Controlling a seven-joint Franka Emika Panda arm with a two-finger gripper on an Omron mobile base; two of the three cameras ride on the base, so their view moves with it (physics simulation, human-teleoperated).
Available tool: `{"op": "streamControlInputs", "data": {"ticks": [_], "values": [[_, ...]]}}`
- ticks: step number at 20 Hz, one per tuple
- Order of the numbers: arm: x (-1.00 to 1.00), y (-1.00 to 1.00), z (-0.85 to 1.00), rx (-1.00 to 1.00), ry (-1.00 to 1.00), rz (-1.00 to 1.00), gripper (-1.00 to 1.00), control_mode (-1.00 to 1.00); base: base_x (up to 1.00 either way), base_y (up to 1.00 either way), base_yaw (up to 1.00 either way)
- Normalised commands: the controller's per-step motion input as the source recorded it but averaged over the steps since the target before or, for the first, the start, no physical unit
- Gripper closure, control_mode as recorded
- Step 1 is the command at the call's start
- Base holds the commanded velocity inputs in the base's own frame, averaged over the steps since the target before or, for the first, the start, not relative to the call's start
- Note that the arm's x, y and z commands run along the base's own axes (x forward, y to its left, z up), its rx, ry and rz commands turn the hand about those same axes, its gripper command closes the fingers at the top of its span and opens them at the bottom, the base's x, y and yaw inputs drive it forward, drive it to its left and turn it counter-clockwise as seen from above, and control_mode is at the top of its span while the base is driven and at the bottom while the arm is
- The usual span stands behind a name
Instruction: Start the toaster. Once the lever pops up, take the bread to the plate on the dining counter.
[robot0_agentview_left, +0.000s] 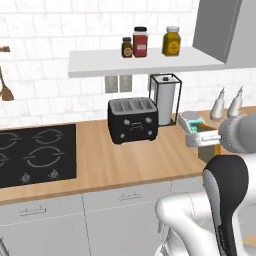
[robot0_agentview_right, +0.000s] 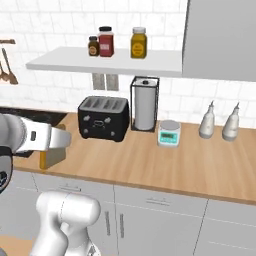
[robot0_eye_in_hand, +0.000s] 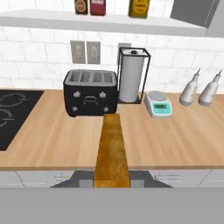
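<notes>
1. Gripping the bread (robot0_eye_in_hand: 112, 151) edge-on, the gripper (robot0_agentview_right: 59, 142) is hanging in front of the wooden worktop (robot0_agentview_left: 125, 160), its jaws closed narrowly on the slice.
2. In the hand view the slice is showing its browner crust edge as a long tan strip, its long axis running straight away from the camera toward the toaster (robot0_eye_in_hand: 90, 92) (the far end is pointing at the toaster's front, though well short of it).
3. In the right base view the bread (robot0_agentview_right: 52, 155) is hanging below the hand, standing on edge over the worktop's front edge; in the left base view the bread (robot0_agentview_left: 207, 142) is sitting at the right, partly hidden by the arm.
4. The toaster (robot0_agentview_left: 132, 119) is standing on the worktop beside the paper towel holder (robot0_agentview_left: 165, 98), slots facing up, white knobs facing the robot.
5. A small kitchen scale (robot0_agentview_right: 169, 133) is sitting right of the holder, and two pale bottles (robot0_agentview_right: 219, 122) are standing further right.
6. The black hob (robot0_agentview_left: 35, 155) is lying left of the toaster.
</notes>
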Motion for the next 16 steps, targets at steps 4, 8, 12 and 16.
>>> {"op": "streamControlInputs", "data": {"ticks": [4,8,12,16], "values": [[0.0,0.0,0.0,0.0,0.0,0.0,1.0,1.0,-0.73,-0.07,-0.31],[0.0,0.0,0.0,0.0,0.0,0.0,1.0,1.0,-0.13,-0.43,-0.7],[0.0,0.0,0.0,0.0,0.0,0.0,1.0,1.0,0.0,-0.41,-0.82],[0.0,0.0,0.0,0.0,0.0,0.0,1.0,1.0,0.0,-0.39,-0.86]]}}
